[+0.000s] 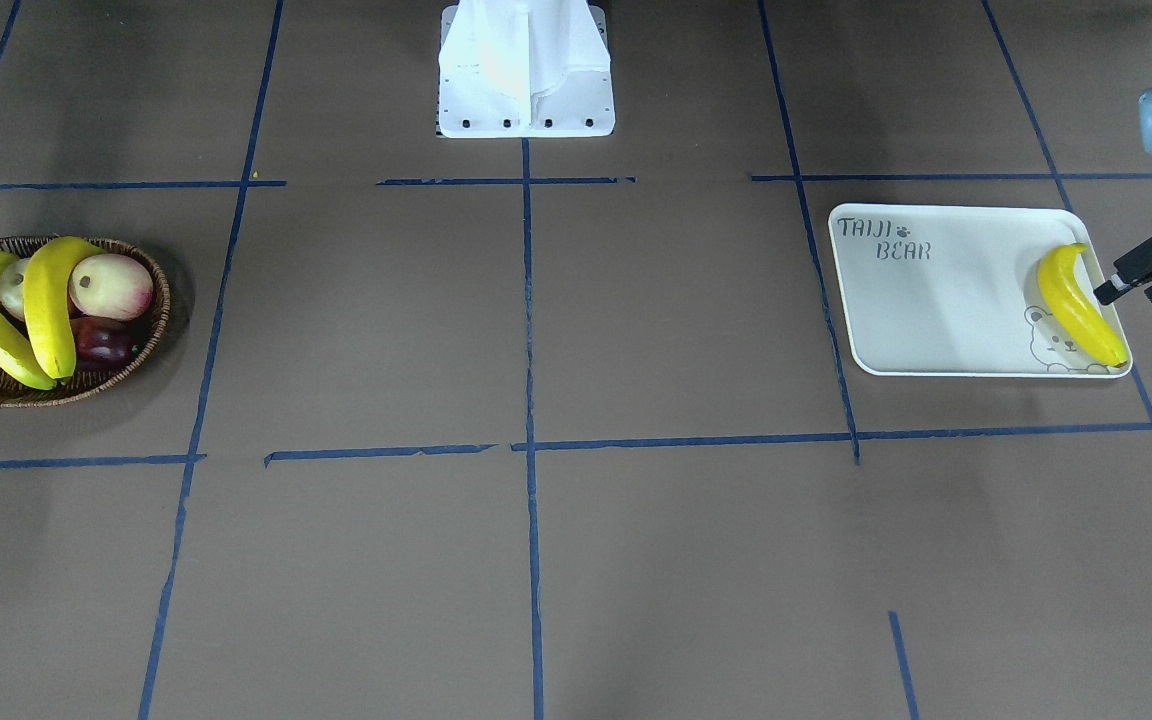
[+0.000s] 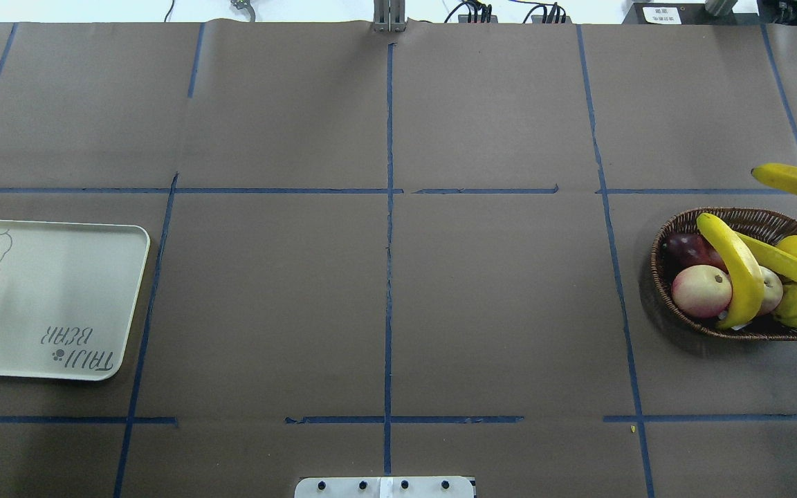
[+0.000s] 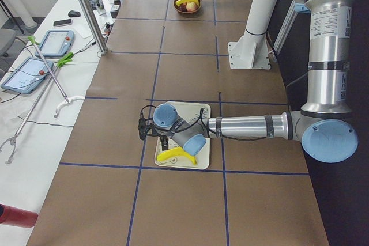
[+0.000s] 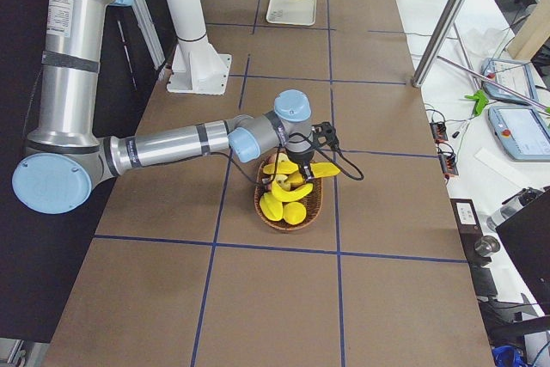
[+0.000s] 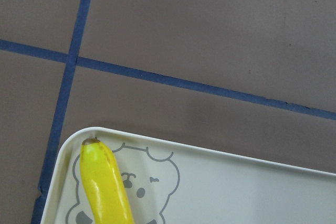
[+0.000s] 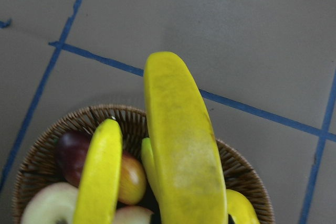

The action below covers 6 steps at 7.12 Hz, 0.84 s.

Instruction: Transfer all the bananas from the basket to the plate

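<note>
**Overhead exterior: one banana aloft by the basket, one on the plate**

The lifted banana (image 2: 796, 183) hangs in the air just past the far rim of the basket (image 2: 658, 270). The right gripper (image 4: 301, 165) is clamped on it; the right wrist view shows it close to the lens, over the wicker. Several more bananas (image 2: 741, 270) lie in the basket, one arched across a round cream-and-pink fruit (image 2: 701, 290) with a dark red fruit (image 2: 685, 249) beside it. Well apart from the basket, at the table's opposite end, sits the plate (image 1: 936, 300). A single banana (image 1: 1081, 305) lies along its outer short side, over the printed bear. The left gripper (image 1: 1124, 294) hovers just beside that side, jaws parted and holding nothing.
</note>
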### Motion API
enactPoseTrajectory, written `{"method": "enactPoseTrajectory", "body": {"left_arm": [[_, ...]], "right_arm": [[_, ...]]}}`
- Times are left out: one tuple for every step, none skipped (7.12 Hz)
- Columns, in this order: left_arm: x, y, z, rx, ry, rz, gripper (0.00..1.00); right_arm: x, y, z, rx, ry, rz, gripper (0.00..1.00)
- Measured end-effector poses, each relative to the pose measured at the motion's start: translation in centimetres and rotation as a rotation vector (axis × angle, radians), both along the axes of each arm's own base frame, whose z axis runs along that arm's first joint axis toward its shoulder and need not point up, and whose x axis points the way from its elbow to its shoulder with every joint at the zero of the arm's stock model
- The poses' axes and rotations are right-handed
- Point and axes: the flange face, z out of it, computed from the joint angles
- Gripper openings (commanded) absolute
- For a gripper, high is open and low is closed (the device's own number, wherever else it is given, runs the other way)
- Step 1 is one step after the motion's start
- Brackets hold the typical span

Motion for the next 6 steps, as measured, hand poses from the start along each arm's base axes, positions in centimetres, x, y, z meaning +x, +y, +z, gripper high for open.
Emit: {"method": "enactPoseTrajectory", "body": {"left_arm": [[0.2,-0.2,-1.1,0.005,0.013,-0.009,1.0],[1.0,-0.5,-3.3,-0.017,0.039,-0.03,1.0],[2.5,-0.9,-6.4,-0.056,0.076,-0.051,1.0],[4.1,-1.2,-9.8,-0.101,0.119,-0.073,1.0],[5.9,-1.9,-13.5,-0.151,0.167,-0.094,1.0],[7.9,-2.9,-17.3,-0.202,0.215,-0.111,1.0]], "right_arm": [[-2.7,-1.1,-3.5,-0.039,-0.058,0.032,0.0],[-5.8,-1.8,-7.1,-0.074,-0.112,0.056,0.0],[-9.1,-2.3,-10.9,-0.115,-0.166,0.081,0.0],[-12.3,-2.4,-14.3,-0.154,-0.209,0.109,0.0],[-16.2,-2.0,-18.0,-0.187,-0.249,0.141,0.0],[-20.3,-0.8,-22.1,-0.217,-0.296,0.178,0.0]]}}
